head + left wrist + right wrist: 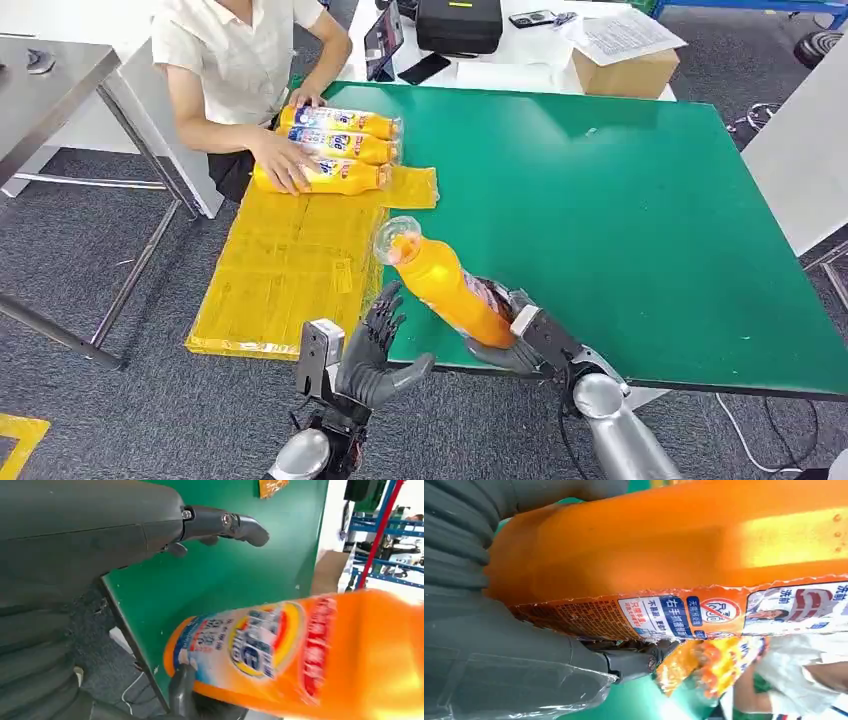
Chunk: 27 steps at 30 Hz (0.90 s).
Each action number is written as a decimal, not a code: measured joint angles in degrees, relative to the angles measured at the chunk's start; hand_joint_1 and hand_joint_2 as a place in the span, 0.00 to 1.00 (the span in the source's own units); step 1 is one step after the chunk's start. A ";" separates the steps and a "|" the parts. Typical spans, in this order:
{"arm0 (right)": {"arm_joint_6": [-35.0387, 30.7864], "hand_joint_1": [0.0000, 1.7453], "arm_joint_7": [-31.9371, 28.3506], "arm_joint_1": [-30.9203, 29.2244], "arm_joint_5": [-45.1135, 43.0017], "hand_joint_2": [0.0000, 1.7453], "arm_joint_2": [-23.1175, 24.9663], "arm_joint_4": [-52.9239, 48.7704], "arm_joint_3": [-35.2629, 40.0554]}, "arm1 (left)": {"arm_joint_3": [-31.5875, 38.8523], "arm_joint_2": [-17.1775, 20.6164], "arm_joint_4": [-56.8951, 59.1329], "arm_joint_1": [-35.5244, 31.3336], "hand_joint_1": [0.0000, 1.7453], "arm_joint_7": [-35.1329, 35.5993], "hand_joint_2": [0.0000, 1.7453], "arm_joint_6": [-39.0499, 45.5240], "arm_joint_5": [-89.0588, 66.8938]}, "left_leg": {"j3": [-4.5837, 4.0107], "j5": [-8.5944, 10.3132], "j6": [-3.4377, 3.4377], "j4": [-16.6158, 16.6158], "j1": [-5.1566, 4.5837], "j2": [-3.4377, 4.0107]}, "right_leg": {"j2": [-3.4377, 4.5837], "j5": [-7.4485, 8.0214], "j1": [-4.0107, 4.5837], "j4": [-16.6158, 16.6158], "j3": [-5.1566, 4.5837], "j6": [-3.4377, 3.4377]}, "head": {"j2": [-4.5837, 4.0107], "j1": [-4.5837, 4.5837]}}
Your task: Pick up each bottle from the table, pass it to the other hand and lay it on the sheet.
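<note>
The right hand (pixel 520 340) has its fingers wrapped round the base of an orange plastic bottle (pixel 447 285), holding it tilted above the near edge of the green worktop (pixel 640 200), clear cap end pointing up and towards the sheet. Its body is smooth and glossy, with a crinkled printed label of blue, white and red showing close in the right wrist view. The left hand (pixel 375 350) hovers just beside it with fingers spread, holding nothing. The yellow sheet (pixel 285 270) is a flat, shiny film lying on the worktop's left side. At its far end three bottles (pixel 335 148) lie side by side, a person's hand (pixel 283 160) resting on them.
</note>
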 measured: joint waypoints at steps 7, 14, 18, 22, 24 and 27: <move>0.22 0.97 -0.02 -0.06 -0.61 1.00 2.31 -0.04 2.99 | -1.24 0.02 -0.54 -0.59 0.00 -1.79 1.00 -0.44 -1.14 | -0.07 0.00 0.00 0.00 0.02 0.00 | 0.00 0.00 0.02 0.01 -0.09 0.00 | 0.00 0.00; -0.79 0.97 0.42 -0.06 -0.44 1.00 3.06 1.31 6.27 | -1.22 0.07 -6.60 -0.24 0.00 -3.80 1.00 0.20 -1.90 | -0.10 0.00 -0.01 0.00 0.03 -0.01 | 0.00 0.00 0.02 0.02 -0.11 -0.01 | 0.00 0.00; -0.90 0.97 0.42 -0.07 -0.46 1.00 3.12 1.79 7.06 | -1.20 0.09 -8.26 0.03 0.00 -3.82 1.00 0.39 -1.99 | -0.11 0.00 0.00 0.00 0.01 -0.01 | 0.00 0.00 0.01 0.01 -0.11 0.00 | 0.00 0.00; -0.92 1.00 0.42 -0.07 -0.46 1.00 3.12 2.21 7.23 | -1.16 0.24 -9.05 0.10 0.00 -3.89 1.00 0.50 -1.99 | -0.11 0.00 0.00 0.00 0.01 -0.03 | -0.01 0.00 0.01 0.00 -0.11 0.00 | 0.00 0.00; -1.20 1.00 0.46 -0.07 -0.24 1.00 3.12 2.34 7.28 | -1.14 0.26 -9.27 0.14 0.00 -3.89 1.00 0.52 -1.99 | -0.11 0.00 0.00 0.00 0.01 -0.03 | -0.01 0.00 0.01 0.01 -0.11 0.00 | 0.00 0.00; -2.08 1.00 0.59 -0.08 1.01 1.00 3.23 2.60 7.96 | -0.98 0.22 -9.27 0.15 0.00 -2.84 1.00 0.72 -0.94 | -0.11 0.00 0.00 0.00 0.02 -0.03 | -0.01 0.00 0.02 0.01 -0.11 0.00 | 0.00 0.00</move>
